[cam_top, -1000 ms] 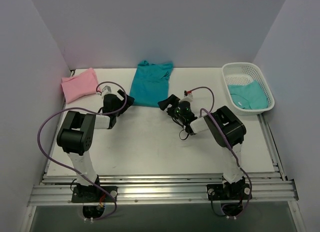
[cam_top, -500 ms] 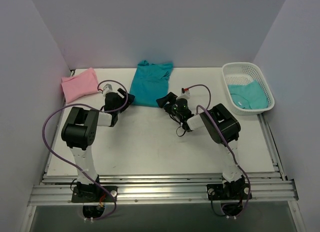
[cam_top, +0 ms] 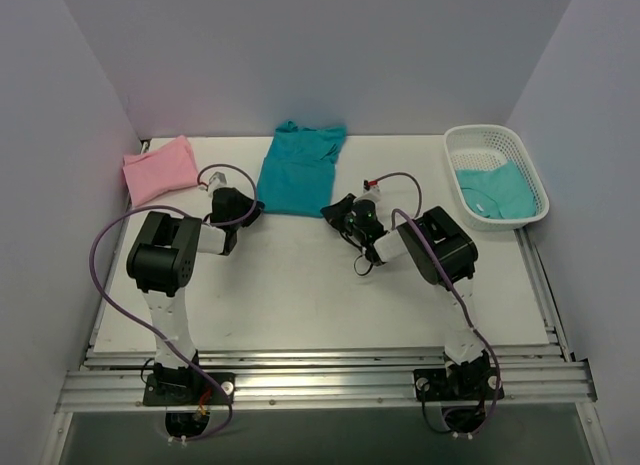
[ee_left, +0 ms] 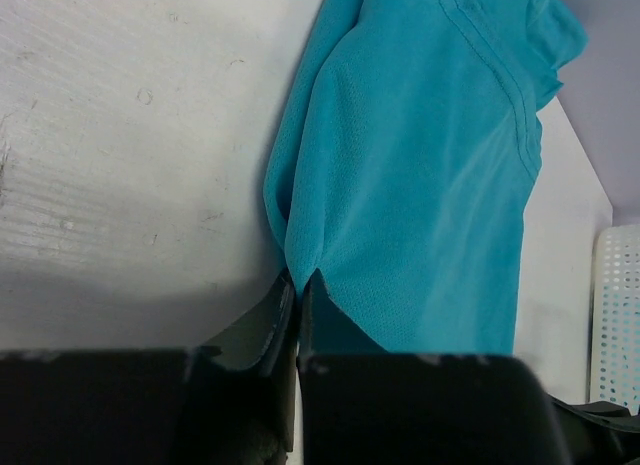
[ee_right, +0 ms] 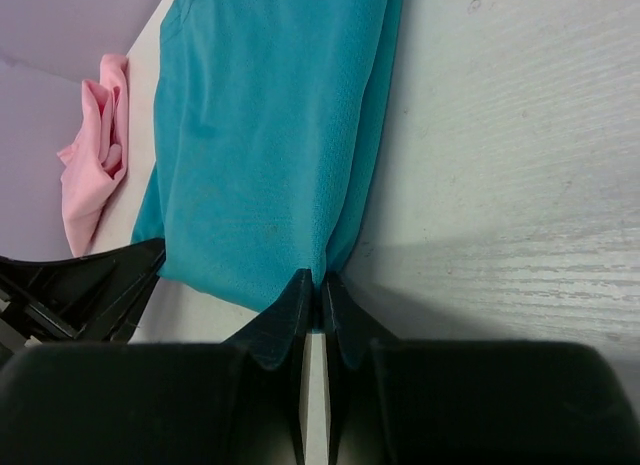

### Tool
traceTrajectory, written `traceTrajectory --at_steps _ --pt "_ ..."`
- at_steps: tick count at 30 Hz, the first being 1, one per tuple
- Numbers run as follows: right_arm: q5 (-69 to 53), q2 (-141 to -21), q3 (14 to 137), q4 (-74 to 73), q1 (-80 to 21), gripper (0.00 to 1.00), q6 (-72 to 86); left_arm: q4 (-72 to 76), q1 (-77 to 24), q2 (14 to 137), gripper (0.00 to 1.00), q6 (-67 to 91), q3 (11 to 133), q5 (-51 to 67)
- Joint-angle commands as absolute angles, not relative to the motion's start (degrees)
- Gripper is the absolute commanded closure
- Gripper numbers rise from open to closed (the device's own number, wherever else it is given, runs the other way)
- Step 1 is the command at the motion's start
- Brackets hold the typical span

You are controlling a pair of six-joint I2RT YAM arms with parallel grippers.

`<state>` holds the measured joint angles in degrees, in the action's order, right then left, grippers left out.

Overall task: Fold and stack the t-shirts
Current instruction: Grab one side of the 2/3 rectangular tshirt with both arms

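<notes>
Top external view has the flat teal t-shirt [cam_top: 300, 170] lying lengthwise in the upper middle of the frame on the table [cam_top: 300, 285], collar end toward the back wall and hem toward the arms. The left gripper [cam_top: 252, 207] sits right at the lower left corner of that shirt and the right gripper [cam_top: 335, 210] at the lower right corner, so both are on the hem end with the whole shirt stretching up the frame away from them. On the left wrist cam the fingers are pressed together with just a sliver between them, pinching the hem corner, and the cloth runs off to the upper right of that frame. Same deal on the right wrist cam: fingers clamped on the near corner, fabric spreading up and to the left. The pink t-shirt [cam_top: 158, 170] is folded at the upper left of the top view, well apart from either gripper. Over at the upper right there's the white mesh basket [cam_top: 539, 201] with another teal t-shirt [cam_top: 500, 193] crumpled inside it, nowhere near the arms.
</notes>
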<state>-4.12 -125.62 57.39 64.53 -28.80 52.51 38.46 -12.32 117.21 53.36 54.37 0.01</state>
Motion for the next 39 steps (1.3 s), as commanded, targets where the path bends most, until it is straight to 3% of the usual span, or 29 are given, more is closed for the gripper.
traceTrajectory --at_steps 1,13,21,25,31,39 --pt "-4.4 -124.37 56.08 67.06 -28.3 1.0 52.29 41.22 -12.13 117.42 0.97 52.3 55.9 0.0" --pt "-3.87 -113.21 43.08 66.89 -29.18 1.0 51.5 41.84 -14.76 105.66 0.98 52.21 43.96 1.32" --pt "3.07 -94.15 33.75 55.06 -35.58 1.0 51.42 31.49 -21.08 82.12 0.98 53.35 31.65 -4.21" --pt "10.27 -82.83 34.18 43.09 -41.38 1.0 51.24 18.58 -26.62 67.63 0.98 51.95 31.29 -8.33" --pt "19.06 -74.98 36.47 30.95 -49.29 1.0 51.94 9.68 -32.16 52.59 0.97 52.03 31.2 -12.83" --pt "25.93 -72.42 40.78 22.59 -53.88 1.0 52.47 2.9 -32.87 47.9 0.96 50.89 33.57 -14.15"
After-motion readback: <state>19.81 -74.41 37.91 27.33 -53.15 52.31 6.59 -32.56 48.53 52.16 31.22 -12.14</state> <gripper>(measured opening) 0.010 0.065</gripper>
